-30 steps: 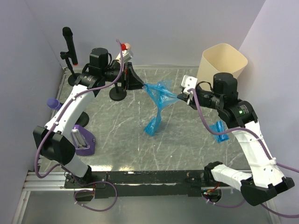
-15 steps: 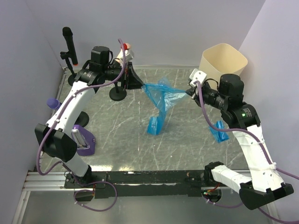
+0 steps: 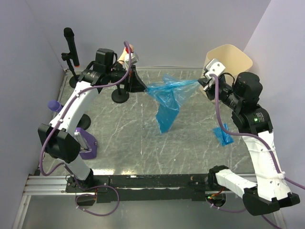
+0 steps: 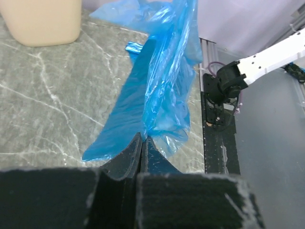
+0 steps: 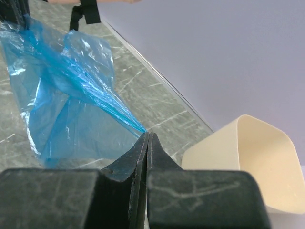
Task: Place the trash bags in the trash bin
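I see the bag point(image 3: 167, 98) strung between the clamped left gripper point(image 3: 143, 88) and right gripper point(image 3: 201, 82), barring the table's point(image 3: 119, 143) far half, and two stands point(image 3: 120, 97) crowd the far left corner, while the near middle and the bin point(image 3: 236, 56) mouth lie open.

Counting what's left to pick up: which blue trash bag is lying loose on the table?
The small crumpled bag beside the right arm; the large bag hangs stretched between the left gripper and right gripper.

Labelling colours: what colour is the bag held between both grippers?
The bag is translucent blue; clearest from left wrist.
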Action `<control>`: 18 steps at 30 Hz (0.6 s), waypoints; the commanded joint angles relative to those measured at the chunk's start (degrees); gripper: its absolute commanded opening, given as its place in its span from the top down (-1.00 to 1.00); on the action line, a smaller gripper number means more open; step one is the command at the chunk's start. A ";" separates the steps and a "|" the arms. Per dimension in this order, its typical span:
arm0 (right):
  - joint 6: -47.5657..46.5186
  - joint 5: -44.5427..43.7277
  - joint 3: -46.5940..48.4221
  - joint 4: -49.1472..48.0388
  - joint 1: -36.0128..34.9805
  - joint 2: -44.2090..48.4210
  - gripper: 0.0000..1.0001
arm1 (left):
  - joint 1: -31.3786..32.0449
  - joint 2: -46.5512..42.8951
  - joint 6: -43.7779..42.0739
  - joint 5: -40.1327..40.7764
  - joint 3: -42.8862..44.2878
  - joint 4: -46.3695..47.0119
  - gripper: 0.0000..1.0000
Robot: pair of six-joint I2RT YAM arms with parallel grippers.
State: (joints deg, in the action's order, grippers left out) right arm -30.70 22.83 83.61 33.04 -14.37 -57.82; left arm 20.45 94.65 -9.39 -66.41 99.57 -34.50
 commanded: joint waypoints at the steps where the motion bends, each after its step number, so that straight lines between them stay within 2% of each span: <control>1: 0.99 -2.61 -0.64 -0.35 1.27 2.53 1.00 | -0.58 -2.37 -0.11 2.25 -0.43 3.12 0.99; 8: 1.95 -4.02 -5.65 3.35 4.79 6.23 1.00 | -1.20 -4.65 4.02 4.97 -3.94 9.97 0.99; 16: 2.22 -1.05 -6.45 8.35 5.23 7.11 1.00 | -1.20 -3.86 4.82 4.19 -3.60 11.13 0.99; 18: 0.65 5.78 -3.74 11.42 5.23 5.36 0.70 | -0.67 -3.51 2.72 3.40 -2.54 9.11 0.99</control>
State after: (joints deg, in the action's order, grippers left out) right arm -29.23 21.41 76.44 39.66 -9.69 -50.83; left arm 19.57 92.71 -5.17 -61.80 95.48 -25.69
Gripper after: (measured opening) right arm 0.050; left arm 0.012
